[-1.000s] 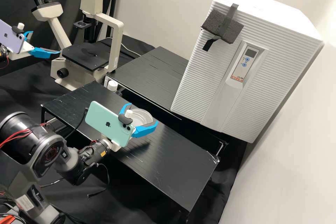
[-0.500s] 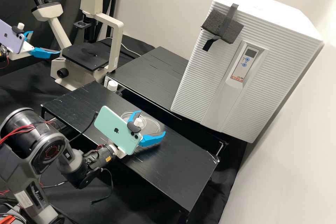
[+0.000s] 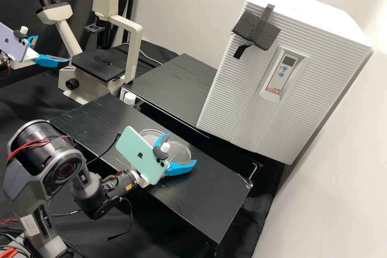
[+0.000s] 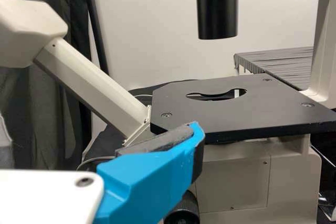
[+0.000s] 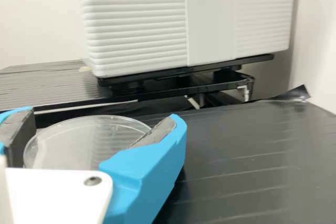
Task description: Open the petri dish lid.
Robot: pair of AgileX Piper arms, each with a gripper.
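With my right gripper (image 3: 181,148) holding the petri dish lid (image 3: 184,154), I've shifted it off the dish (image 3: 149,133) toward the tabletop's (image 3: 201,209) right edge; my left gripper (image 3: 53,48) stands wide.

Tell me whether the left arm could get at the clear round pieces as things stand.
Probably not directly: its tool is beyond the microscope, which seems in the way, and the right tool crowds the pieces.

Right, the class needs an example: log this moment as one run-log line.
right gripper: holds clear lid | lid: off dish base | left gripper: open, empty, near microscope
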